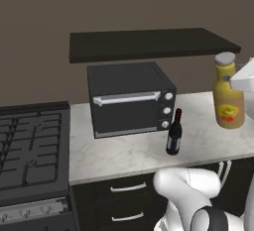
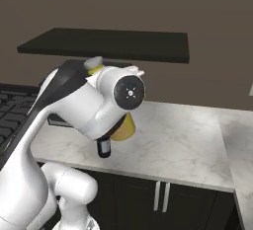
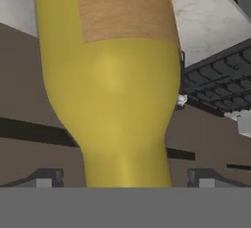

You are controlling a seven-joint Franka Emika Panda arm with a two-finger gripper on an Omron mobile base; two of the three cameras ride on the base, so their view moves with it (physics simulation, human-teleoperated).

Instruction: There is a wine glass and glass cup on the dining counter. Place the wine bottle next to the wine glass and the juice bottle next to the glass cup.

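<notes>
The juice bottle (image 1: 228,93) is seen at 3 o'clock in the left base view, upright, cap at 12 o'clock, its base at or just above the marbled wall counter (image 1: 124,150); whether it touches the stone cannot be told. In the hand view the juice bottle (image 3: 117,90) runs lengthwise from 6 to 12 o'clock, its narrowing neck passing between the two finger mounts at 7 and 5 o'clock. The gripper (image 3: 126,185) thus straddles the bottle just above the shoulder, its closing line crossing the bottle's long axis at right angles; the fingertips are cut off at the lower edge, so contact cannot be confirmed, though the bottle appears pinched rather than merely approached. In the right base view the wrist hides most of the juice bottle (image 2: 126,128), leaving a yellow patch at 5 o'clock of the hand. The wine bottle (image 1: 174,132) stands upright at 8 o'clock of the juice bottle, well apart, in front of the toaster oven (image 1: 130,98), with the stove (image 1: 30,145) at 9 o'clock. Judged from this, the next move is a lift and carry away toward the dining counter.
</notes>
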